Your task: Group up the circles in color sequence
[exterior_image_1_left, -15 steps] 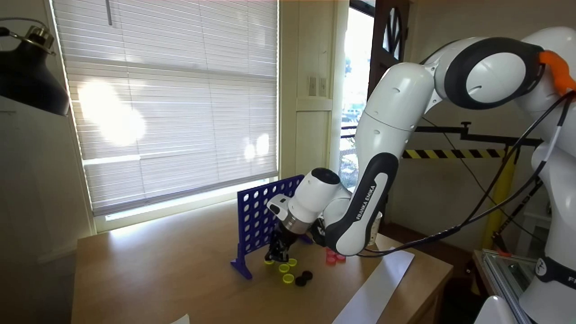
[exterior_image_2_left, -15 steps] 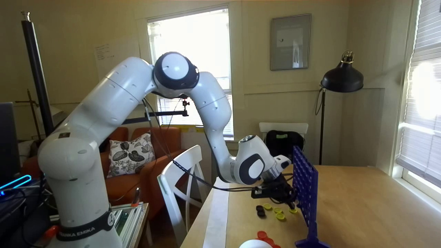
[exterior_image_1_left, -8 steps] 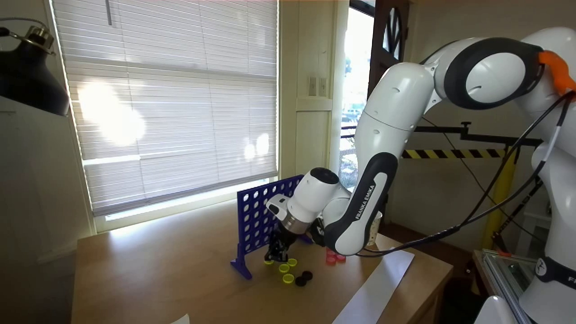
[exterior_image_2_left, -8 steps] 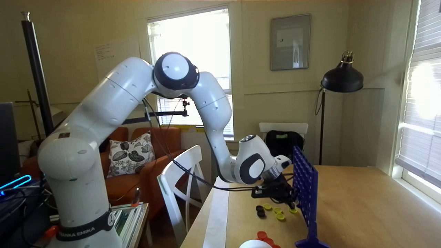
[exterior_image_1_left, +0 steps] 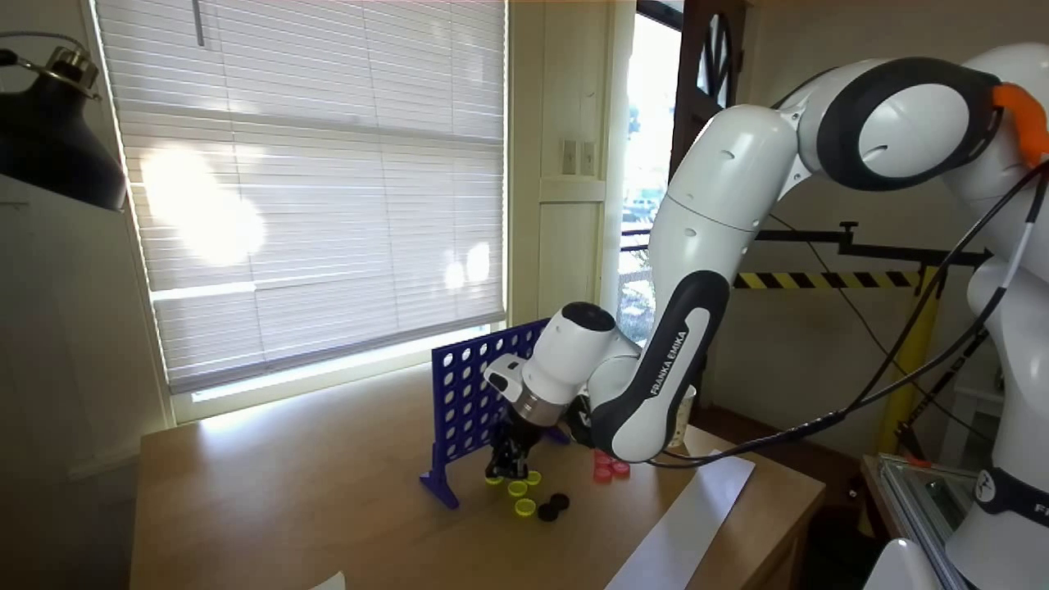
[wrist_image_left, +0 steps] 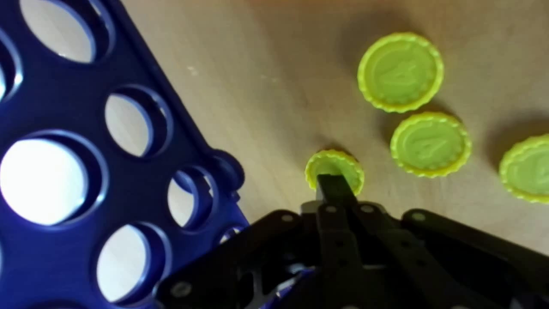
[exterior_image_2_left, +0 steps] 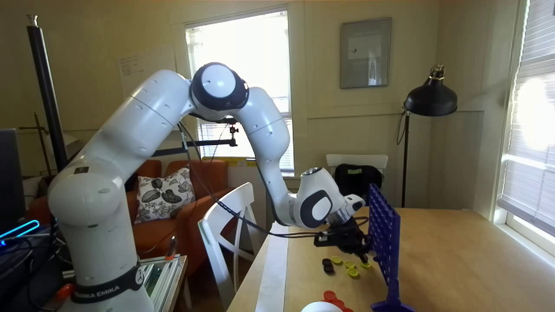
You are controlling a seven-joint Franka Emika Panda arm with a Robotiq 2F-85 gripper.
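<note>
My gripper is shut with nothing between its fingers. Its fingertips reach down over the near part of a yellow disc; whether they touch it I cannot tell for sure. More yellow discs lie flat beside it: one, another and one cut by the right edge. In both exterior views the gripper is low at the yellow discs. Two black discs lie close by. Several red discs sit in a separate cluster.
The blue upright grid stands right beside the gripper and fills the left of the wrist view. A white paper cup stands partly behind the arm, near the red discs. A white paper strip lies along the table.
The gripper has moved slightly away from the blue grid. The yellow disc at its fingertips has shifted a little the same way, toward the other yellow discs.
</note>
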